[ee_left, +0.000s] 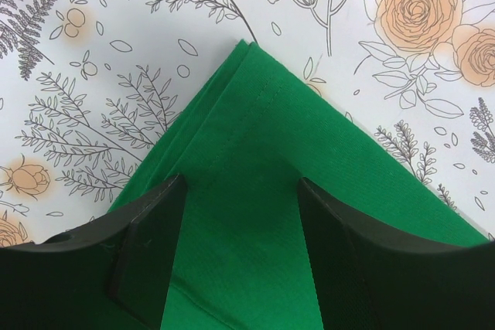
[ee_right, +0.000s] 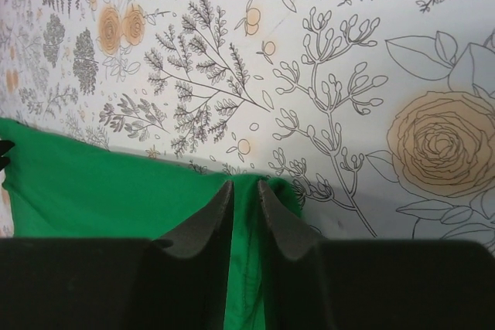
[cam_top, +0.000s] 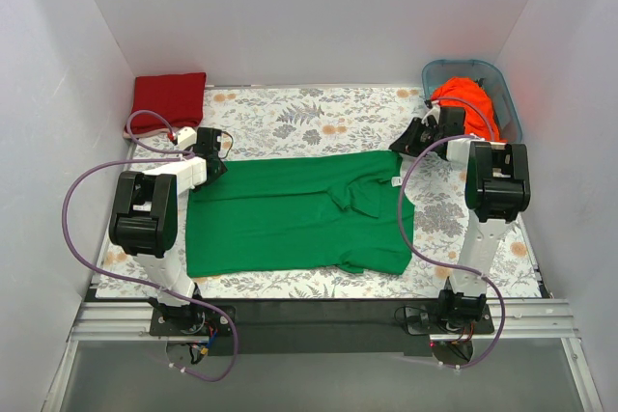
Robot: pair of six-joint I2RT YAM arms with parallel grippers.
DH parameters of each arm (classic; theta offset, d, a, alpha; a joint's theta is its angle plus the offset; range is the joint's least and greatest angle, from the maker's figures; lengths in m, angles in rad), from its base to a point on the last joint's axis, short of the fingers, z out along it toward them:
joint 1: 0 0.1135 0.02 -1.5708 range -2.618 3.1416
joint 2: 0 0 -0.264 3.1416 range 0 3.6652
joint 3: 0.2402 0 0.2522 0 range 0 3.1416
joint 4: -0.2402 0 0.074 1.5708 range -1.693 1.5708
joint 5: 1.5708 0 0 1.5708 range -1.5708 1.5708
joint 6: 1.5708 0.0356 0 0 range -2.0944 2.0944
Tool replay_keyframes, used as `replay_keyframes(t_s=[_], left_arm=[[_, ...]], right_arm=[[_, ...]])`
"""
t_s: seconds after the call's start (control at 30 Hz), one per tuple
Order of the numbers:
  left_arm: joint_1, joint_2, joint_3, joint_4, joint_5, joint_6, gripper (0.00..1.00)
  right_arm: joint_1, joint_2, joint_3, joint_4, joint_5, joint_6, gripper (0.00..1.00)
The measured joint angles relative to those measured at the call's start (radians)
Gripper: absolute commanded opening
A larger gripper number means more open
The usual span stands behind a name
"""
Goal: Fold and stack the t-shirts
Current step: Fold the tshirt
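Observation:
A bright green t-shirt [cam_top: 299,214] lies spread across the floral table cover, partly folded lengthwise. Its far left corner [ee_left: 255,113] points away between the fingers of my left gripper [ee_left: 241,183], which is open and straddles the flat fabric at the shirt's far left corner [cam_top: 210,161]. My right gripper [ee_right: 245,185] is shut on a bunched edge of the green t-shirt [ee_right: 93,191], at the shirt's far right corner [cam_top: 406,144]. A dark red t-shirt [cam_top: 170,100] sits folded at the back left. A bright orange t-shirt [cam_top: 462,96] is crumpled in the tub.
The blue-grey plastic tub [cam_top: 510,108] stands at the back right, just behind my right arm. White walls enclose the table on three sides. The floral cover [cam_top: 309,118] shows bare beyond the green shirt.

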Motion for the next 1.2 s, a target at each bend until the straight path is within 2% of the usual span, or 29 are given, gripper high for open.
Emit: replay_keyframes(t_s=[0.37, 0.53, 0.67, 0.83, 1.0, 1.1, 1.2], left_arm=[[0.005, 0.006, 0.004, -0.01, -0.024, -0.008, 0.59], [0.014, 0.005, 0.007, -0.02, -0.027, -0.011, 0.63], [0.014, -0.003, 0.007, -0.031, -0.025, -0.002, 0.69], [-0.002, -0.074, 0.007, -0.081, -0.011, 0.019, 0.73], [-0.132, -0.261, 0.008, -0.099, 0.005, 0.045, 0.73], [-0.267, -0.375, 0.008, -0.114, 0.052, 0.008, 0.73], [-0.387, -0.441, 0.005, -0.146, 0.14, -0.096, 0.73]], right_arm=[[0.0, 0.005, 0.0, 0.0, 0.075, -0.01, 0.24], [0.01, -0.01, -0.001, -0.023, 0.11, -0.047, 0.25], [0.03, -0.106, -0.005, -0.093, 0.165, -0.107, 0.32], [0.14, -0.351, -0.069, -0.143, 0.27, -0.182, 0.39], [0.299, -0.568, -0.217, -0.169, 0.343, -0.19, 0.39], [0.323, -0.635, -0.335, -0.209, 0.346, -0.151, 0.4], [0.317, -0.689, -0.465, -0.247, 0.348, -0.092, 0.42]])
